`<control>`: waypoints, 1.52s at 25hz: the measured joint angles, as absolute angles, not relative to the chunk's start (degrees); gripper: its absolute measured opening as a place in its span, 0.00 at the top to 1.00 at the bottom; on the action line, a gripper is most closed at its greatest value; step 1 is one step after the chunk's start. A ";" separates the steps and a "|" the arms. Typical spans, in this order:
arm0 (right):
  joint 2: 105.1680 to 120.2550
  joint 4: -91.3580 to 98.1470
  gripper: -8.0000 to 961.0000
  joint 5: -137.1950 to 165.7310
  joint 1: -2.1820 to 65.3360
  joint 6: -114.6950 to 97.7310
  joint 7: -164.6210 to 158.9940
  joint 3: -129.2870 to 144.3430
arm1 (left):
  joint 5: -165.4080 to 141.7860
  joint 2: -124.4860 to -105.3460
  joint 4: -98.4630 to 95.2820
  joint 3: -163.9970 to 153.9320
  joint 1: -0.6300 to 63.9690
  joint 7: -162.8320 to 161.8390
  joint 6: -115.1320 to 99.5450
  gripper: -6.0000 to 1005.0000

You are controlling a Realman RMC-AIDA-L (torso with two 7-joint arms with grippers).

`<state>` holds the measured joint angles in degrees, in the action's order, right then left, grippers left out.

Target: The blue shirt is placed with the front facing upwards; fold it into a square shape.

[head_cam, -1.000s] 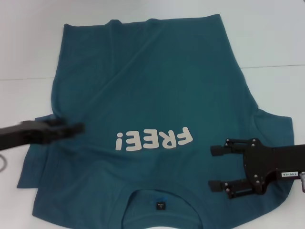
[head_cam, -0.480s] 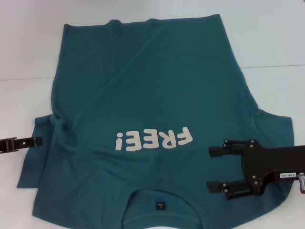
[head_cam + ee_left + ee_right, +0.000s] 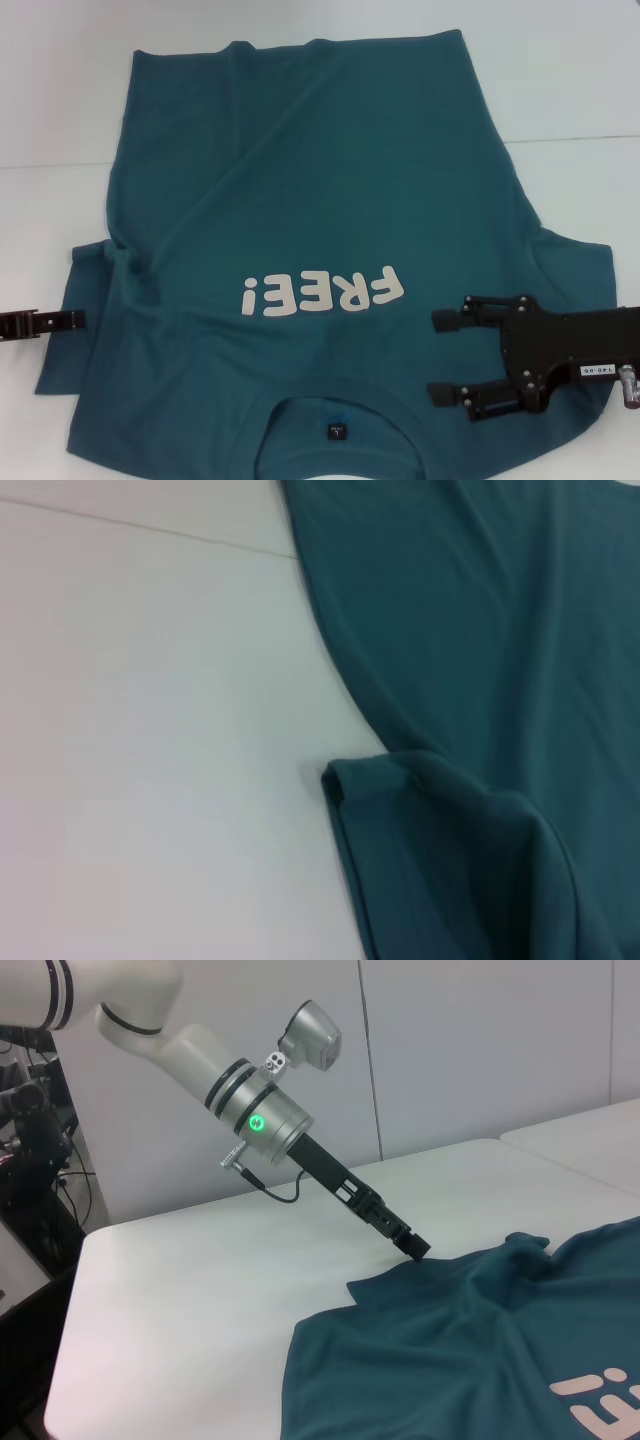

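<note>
The blue shirt (image 3: 320, 180) lies spread on the white table, front up. Its white "FREE!" lettering (image 3: 322, 292) and its collar with a small dark label (image 3: 338, 431) are at the near side. My left gripper (image 3: 78, 319) reaches in from the left edge, its narrow tip shut at the outer edge of the shirt's left sleeve (image 3: 68, 345). The right wrist view shows the same left gripper (image 3: 418, 1247) meeting the sleeve's rumpled edge. My right gripper (image 3: 442, 356) is open over the shirt's right shoulder area, beside the lettering. The left wrist view shows the sleeve hem (image 3: 345, 780) folded over.
The white table (image 3: 560, 80) has a seam line (image 3: 580, 140) running across it past the shirt's right side. In the right wrist view, dark equipment and cables (image 3: 30, 1140) stand beyond the table's far edge. Bare table lies around the shirt.
My left gripper pulled back from over the shirt to the left sleeve's edge, then drifted toward the near side. The right gripper shifted slightly nearer and inward. The shirt lies as before.
</note>
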<state>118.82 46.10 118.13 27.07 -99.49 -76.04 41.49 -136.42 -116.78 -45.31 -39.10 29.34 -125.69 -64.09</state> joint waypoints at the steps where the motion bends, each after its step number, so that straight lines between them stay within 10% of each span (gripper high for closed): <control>1: 118.84 46.11 0.04 118.12 27.07 -99.49 -76.22 41.50 | -136.43 -116.79 -45.07 -39.11 29.40 -125.63 -64.02 0.15; 13: 118.82 46.14 0.04 118.13 27.21 -99.49 -76.38 41.67 | -136.54 -116.97 -43.09 -40.53 30.04 -124.36 -62.10 0.18; 22: 118.82 46.14 0.04 118.12 27.13 -99.52 -76.42 41.40 | -137.27 -117.18 -42.94 -41.92 30.37 -124.54 -60.04 0.64; 38: 118.82 46.15 0.04 117.78 27.14 -99.48 -76.46 41.35 | -139.38 -117.29 -44.44 -41.79 30.94 -125.01 -60.59 0.96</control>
